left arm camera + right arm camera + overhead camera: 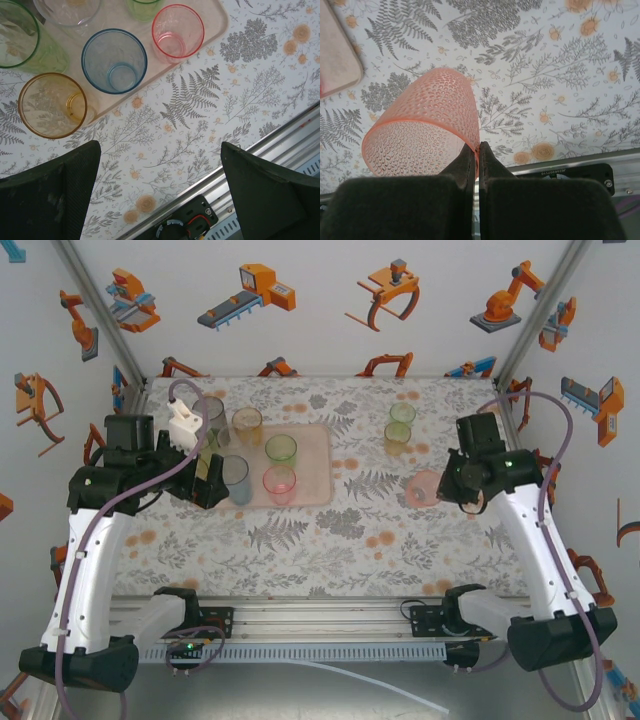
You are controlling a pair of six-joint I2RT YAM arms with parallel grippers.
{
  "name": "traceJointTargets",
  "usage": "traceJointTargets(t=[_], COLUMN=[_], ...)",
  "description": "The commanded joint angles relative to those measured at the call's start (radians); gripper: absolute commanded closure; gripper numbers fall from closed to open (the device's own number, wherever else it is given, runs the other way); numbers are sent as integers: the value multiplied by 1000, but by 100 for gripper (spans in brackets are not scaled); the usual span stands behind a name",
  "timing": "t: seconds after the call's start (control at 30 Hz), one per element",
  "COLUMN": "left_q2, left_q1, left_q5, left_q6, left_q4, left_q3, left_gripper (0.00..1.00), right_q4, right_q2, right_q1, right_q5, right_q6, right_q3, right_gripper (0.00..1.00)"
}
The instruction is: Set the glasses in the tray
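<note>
Lying near left gripper (160, 147), jaws wide apart, tray (312, 465) carries blue tumbler (114, 60) and pink tumbler (177, 31), upright. Right gripper (476, 150) pinched on rim of salmon tumbler (427, 115), tilted above table (380, 530), right of tray. Right wrist view: dimpled translucent wall. Top view: two more tumblers (402, 415) far right.

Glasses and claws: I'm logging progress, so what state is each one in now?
left claw: open, empty.
right claw: shut on textured pink glass.
textured pink glass: gripped by its rim, tilted, off the tray.
blue glass: upright on tray.
smooth pink glass: upright on tray.
far green glass: upright on table.
</note>
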Motion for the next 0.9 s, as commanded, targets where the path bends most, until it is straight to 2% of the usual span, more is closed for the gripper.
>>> traceJointTargets(t=[0.0,0.87], left_q2=[-15,-24], left_q1=[-4,-3], left_q5=[41,57], left_q6=[-15,-16], left_q4=[-10,27], left_q3=[4,5], left_gripper=[3,3], right_q4=[-13,136], right_q2=[52,794], right_q1=[42,298], right_q5=[46,148], right_q6=[-29,-124], right_q3=[98,817], right_gripper=[100,100])
